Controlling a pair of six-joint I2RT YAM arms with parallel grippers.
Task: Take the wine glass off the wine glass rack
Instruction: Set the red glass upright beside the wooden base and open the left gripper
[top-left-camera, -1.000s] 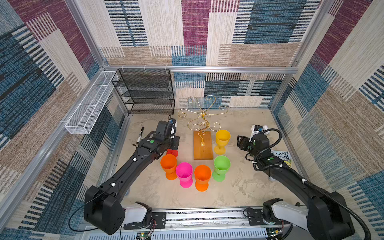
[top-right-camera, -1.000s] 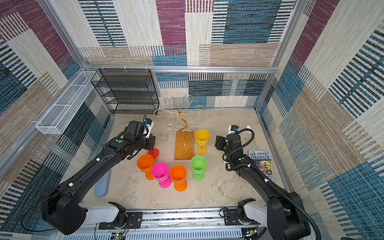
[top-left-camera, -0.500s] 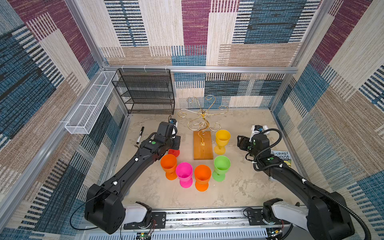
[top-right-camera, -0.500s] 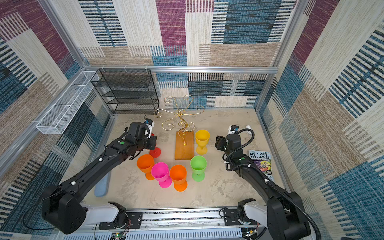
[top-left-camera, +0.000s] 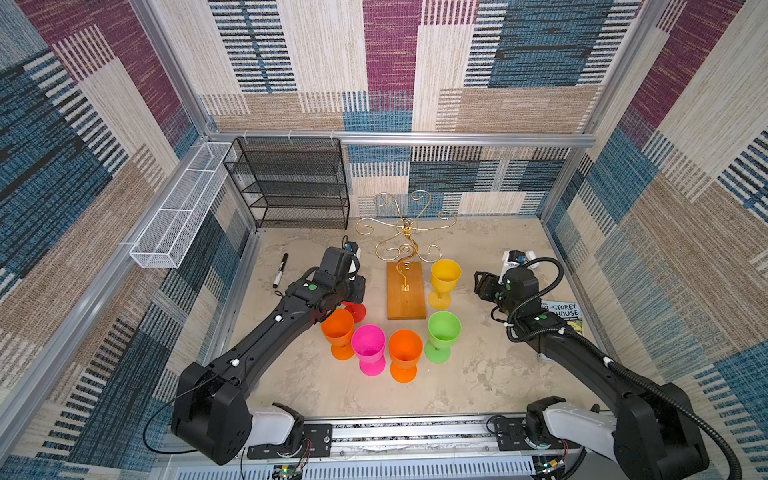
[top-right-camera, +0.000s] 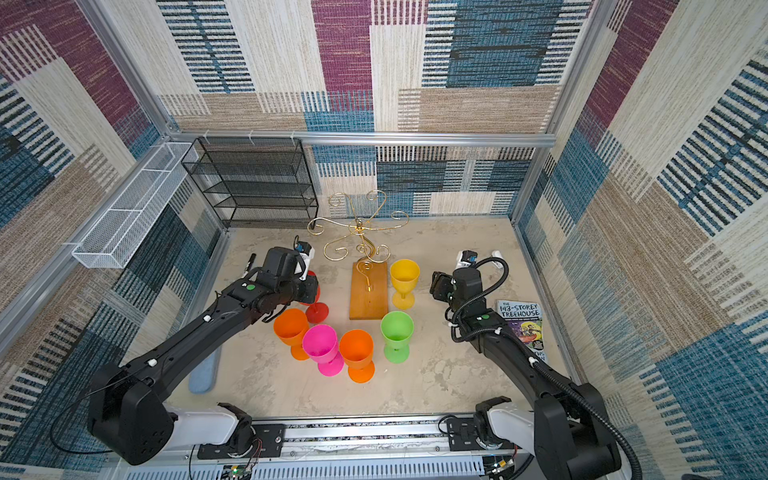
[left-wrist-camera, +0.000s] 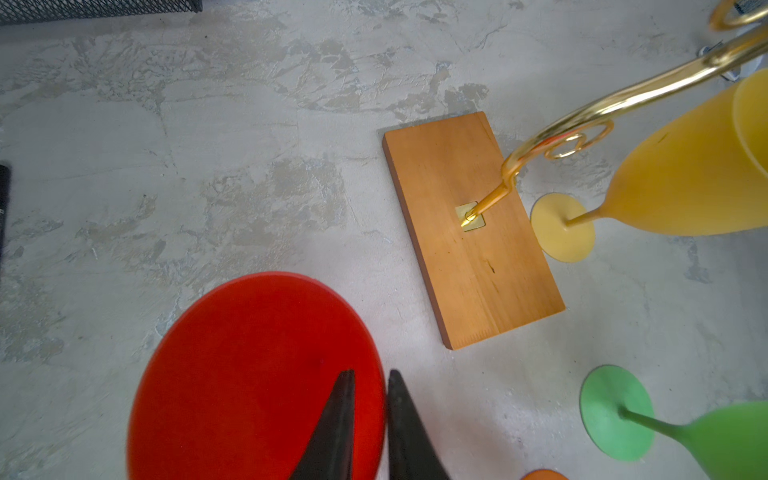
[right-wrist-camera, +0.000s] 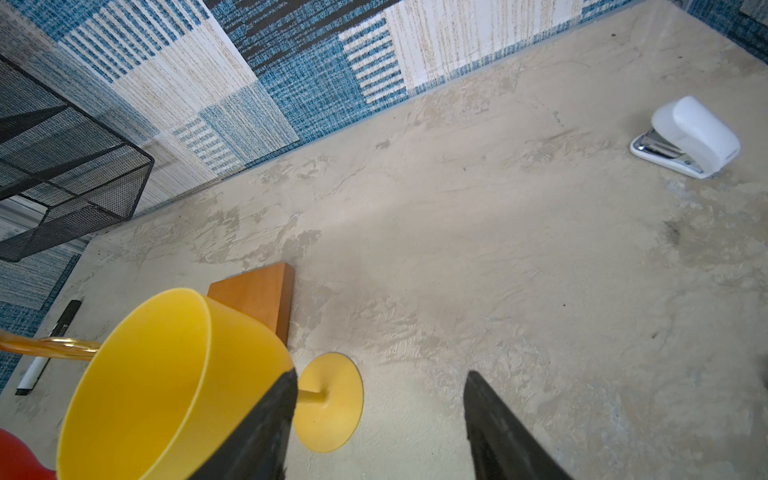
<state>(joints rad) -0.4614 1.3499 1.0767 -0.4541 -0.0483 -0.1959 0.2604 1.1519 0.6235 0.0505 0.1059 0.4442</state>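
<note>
On beige table (top-left-camera: 478, 249), red plastic wine glass (left-wrist-camera: 249, 353) stands beside gold wire wine glass rack (top-left-camera: 406, 291); left gripper (left-wrist-camera: 371, 372) straddles its rim, nearly closed, grip unclear; right gripper (right-wrist-camera: 381, 372) open, empty, near yellow plastic goblet (right-wrist-camera: 166, 374).

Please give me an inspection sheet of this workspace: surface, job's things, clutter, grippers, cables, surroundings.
surface: table mottled beige, no spills seen.
job's things: rack upright, no glass seen on its arms; red glass upright beside it, under the left gripper.
clutter: yellow glass, green glass, pink glass and orange glasses upright; marker, stapler, book, blue oblong.
grippers: left gripper fingers nearly together at the red glass, grip unclear; right gripper open, empty, beside the yellow glass.
cables: black loop on the right arm, free of the glasses.
surroundings: black shelf and white basket, both look empty; patterned walls.
</note>
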